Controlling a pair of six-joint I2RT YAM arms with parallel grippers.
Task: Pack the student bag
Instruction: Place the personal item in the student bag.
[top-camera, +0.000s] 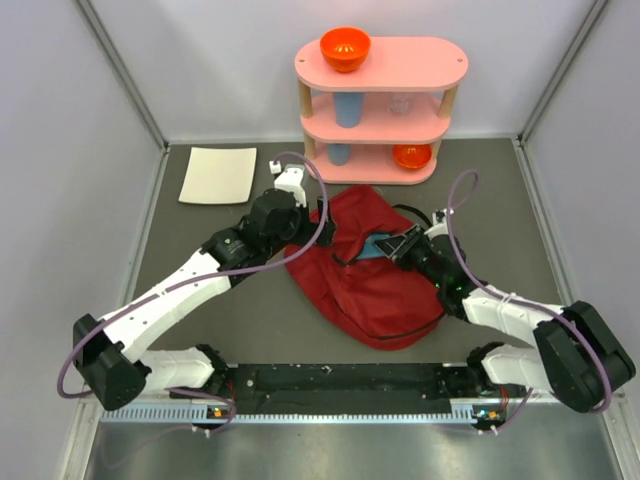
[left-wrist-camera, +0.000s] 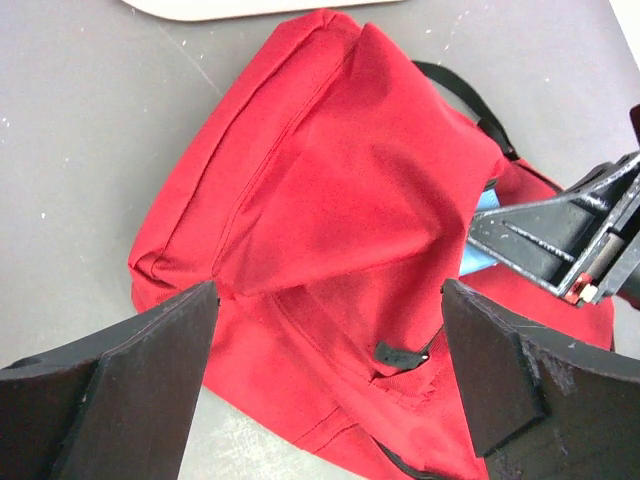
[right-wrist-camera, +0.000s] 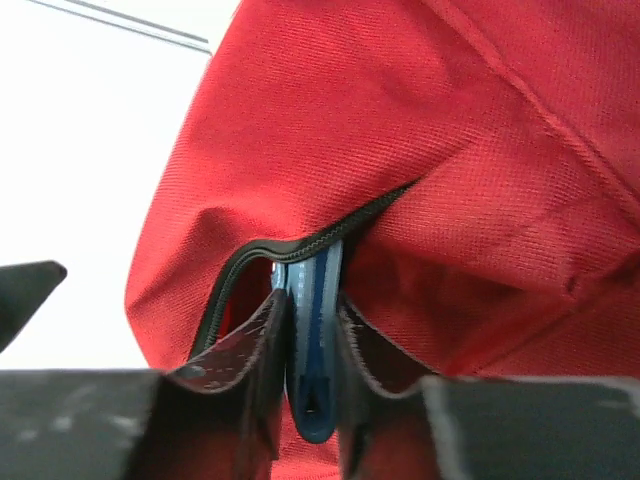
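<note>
I've got L gripper (left-wrist-camera: 330, 300) jaws wide apart over the soft dark-red fabric backpack (top-camera: 375, 270) mid-table, R gripper (right-wrist-camera: 310, 345) clamped on a thin light-blue flat item (right-wrist-camera: 318, 270) at the zip mouth (right-wrist-camera: 300, 238); cloth's floppy, so I'd pinch near that zip edge.

Bright even light, soft faint shadows, washed-out white background in right wrist view

Gray table (top-camera: 500, 200), pale walls (top-camera: 220, 60), pink 3-tier shelf (top-camera: 425, 58) rear ctr, even light.
</note>
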